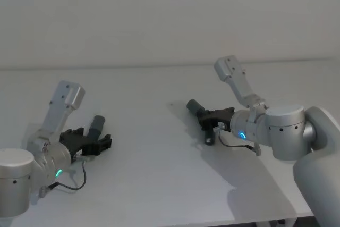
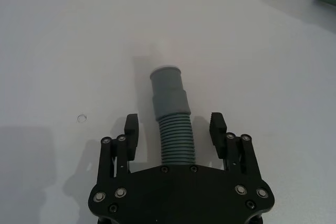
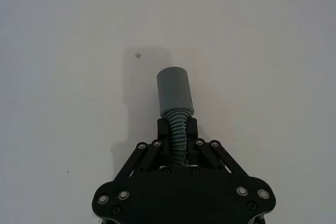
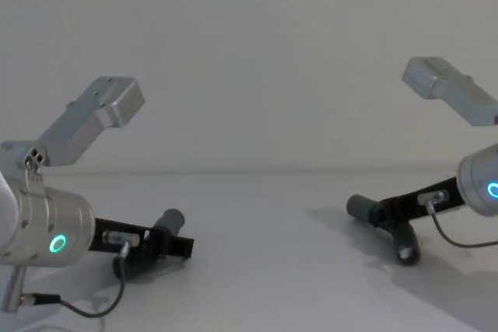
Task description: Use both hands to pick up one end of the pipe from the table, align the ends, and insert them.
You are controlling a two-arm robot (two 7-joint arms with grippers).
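R gripper (image 3: 177,129): fingers clenched on R pipe end (image 3: 175,90). L gripper (image 2: 174,124): fingers released, straddling L pipe end (image 2: 168,90). We'd centre, clamp ribs squarely.

The table (image 1: 159,184) is white, matt and smooth, with no shine on it. In the head view, at about 8 o'clock, the left gripper (image 1: 95,135) looks black, hard and matt; plastic or metal, I cannot tell. Its little screw heads (image 2: 121,192) are shiny silver. The left pipe piece (image 2: 176,140) is dull grey, with bumpy ribs and a smooth collar at its end. At about 3 o'clock the right gripper (image 1: 203,116) has the same black matt look. The right pipe piece (image 3: 175,90) is ribbed too, with a smooth dull grey end. The right wrist (image 1: 287,131) and left wrist (image 1: 16,179) look like silver-grey metal, smooth with a soft sheen.
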